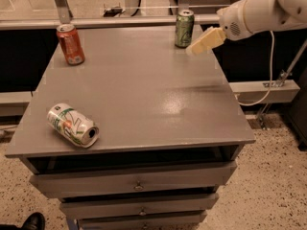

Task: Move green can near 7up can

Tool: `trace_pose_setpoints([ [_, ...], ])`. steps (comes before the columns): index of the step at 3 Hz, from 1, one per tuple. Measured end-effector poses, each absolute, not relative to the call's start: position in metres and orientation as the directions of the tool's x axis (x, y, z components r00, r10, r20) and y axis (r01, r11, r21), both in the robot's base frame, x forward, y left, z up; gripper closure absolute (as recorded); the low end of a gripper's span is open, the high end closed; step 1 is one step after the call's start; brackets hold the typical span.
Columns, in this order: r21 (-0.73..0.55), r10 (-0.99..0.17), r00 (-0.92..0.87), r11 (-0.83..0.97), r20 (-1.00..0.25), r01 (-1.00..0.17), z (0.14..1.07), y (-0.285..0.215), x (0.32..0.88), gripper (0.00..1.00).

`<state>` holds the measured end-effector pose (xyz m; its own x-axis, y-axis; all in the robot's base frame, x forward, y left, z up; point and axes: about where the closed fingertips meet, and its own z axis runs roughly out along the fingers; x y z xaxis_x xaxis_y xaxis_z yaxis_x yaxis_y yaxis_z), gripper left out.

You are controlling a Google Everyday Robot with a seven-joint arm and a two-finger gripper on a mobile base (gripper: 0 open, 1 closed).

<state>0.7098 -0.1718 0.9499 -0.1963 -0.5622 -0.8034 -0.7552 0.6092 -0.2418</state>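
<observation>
Claw [195,47] just right of green can [184,28]; open tabletop [144,95] toward 7up can [72,125]; red can [70,44] far-left.

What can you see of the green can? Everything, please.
The green can is a dark green metallic drink can with a silver top and pale label marks. It stands upright near the far right corner of the grey table, resting on its surface. The tool hangs close to its lower right side; whether the two touch cannot be told.
</observation>
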Motion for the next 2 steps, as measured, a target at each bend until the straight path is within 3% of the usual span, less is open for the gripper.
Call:
trace_pose_setpoints([
  [2, -0.133, -0.352, -0.176, 0.698, -0.919, -0.704, 0.918, -0.137, 0.796, 0.0],
])
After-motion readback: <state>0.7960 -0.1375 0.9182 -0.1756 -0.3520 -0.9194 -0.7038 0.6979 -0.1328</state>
